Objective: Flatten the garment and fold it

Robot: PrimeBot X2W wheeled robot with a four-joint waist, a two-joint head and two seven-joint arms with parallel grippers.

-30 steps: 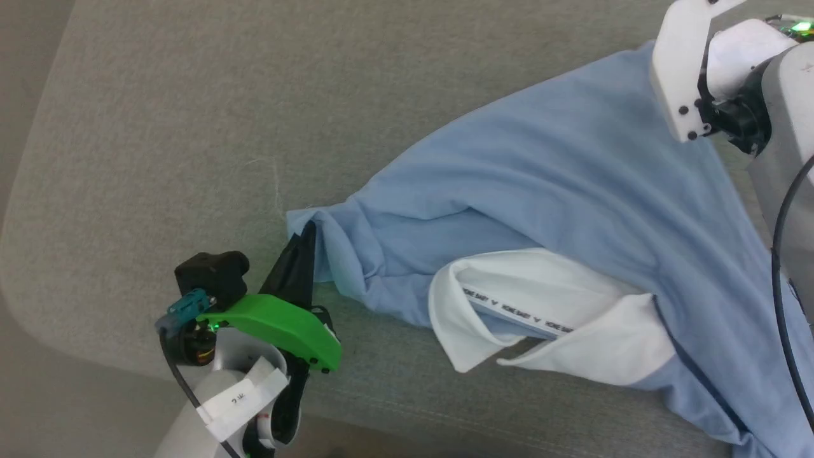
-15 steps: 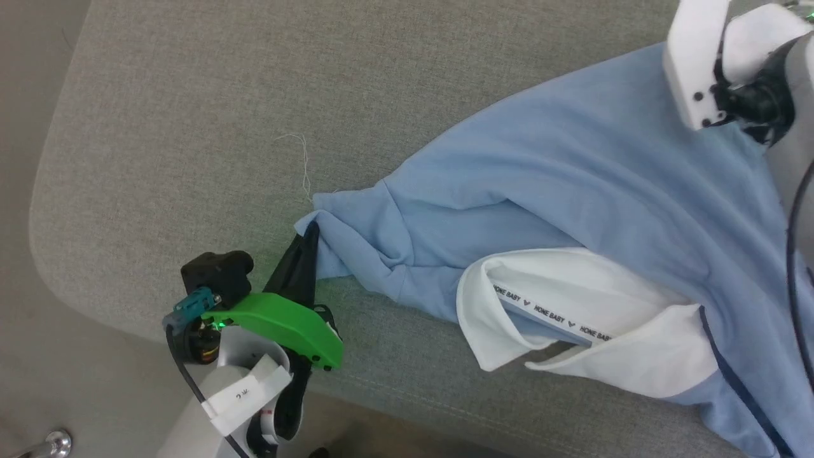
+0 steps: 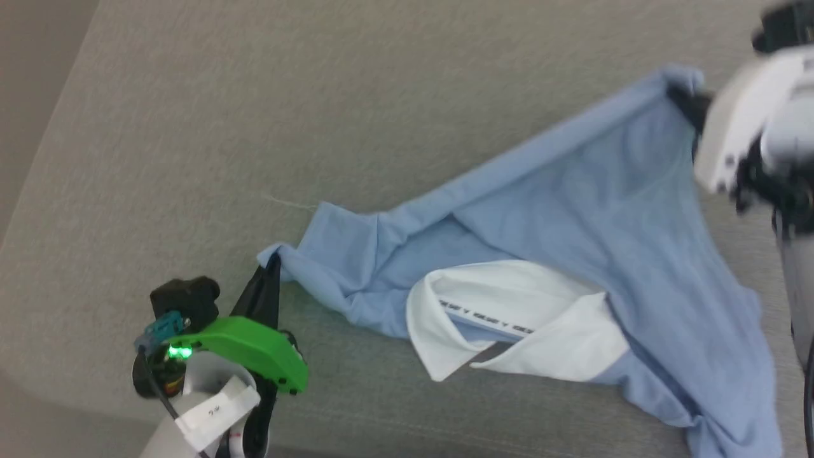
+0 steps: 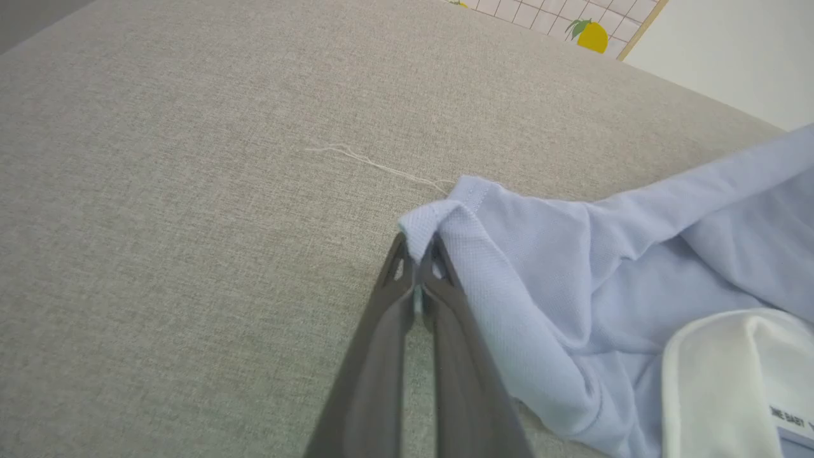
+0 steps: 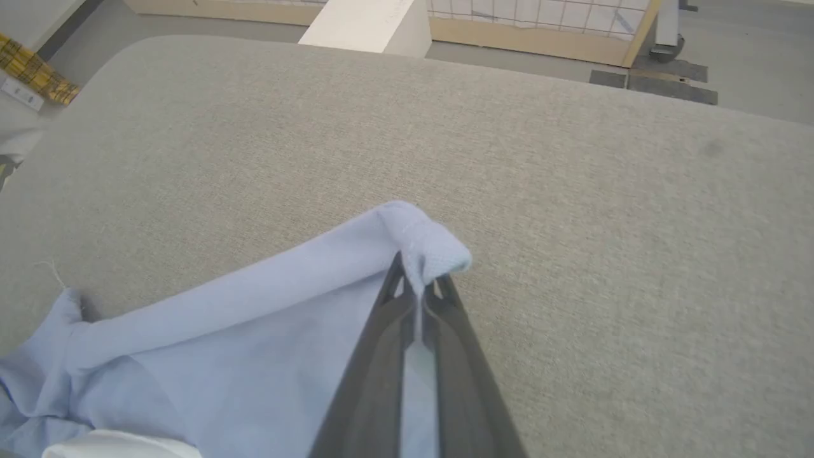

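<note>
The garment (image 3: 572, 216), a light blue polo shirt with a white collar (image 3: 509, 324), lies crumpled on a grey upholstered surface (image 3: 318, 95). My left gripper (image 3: 272, 262) is shut on a corner of the garment (image 4: 445, 213) at the lower left. At the upper right my right gripper (image 3: 675, 97) is shut on another corner of the garment (image 5: 426, 245), lifted off the surface. A taut edge of blue cloth runs between the two grips. Placket and logo are hidden in the folds.
The grey surface's rounded edge (image 3: 38, 165) runs down the left side. A loose white thread (image 4: 375, 164) lies beside the left corner. Beyond the surface in the right wrist view stand a white block (image 5: 369, 25) and a gridded panel with a wooden frame (image 5: 540, 25).
My right gripper has shut on a corner of the garment and raised it, drawing the cloth's top edge taut. The head camera has shifted. The left gripper keeps its hold.
</note>
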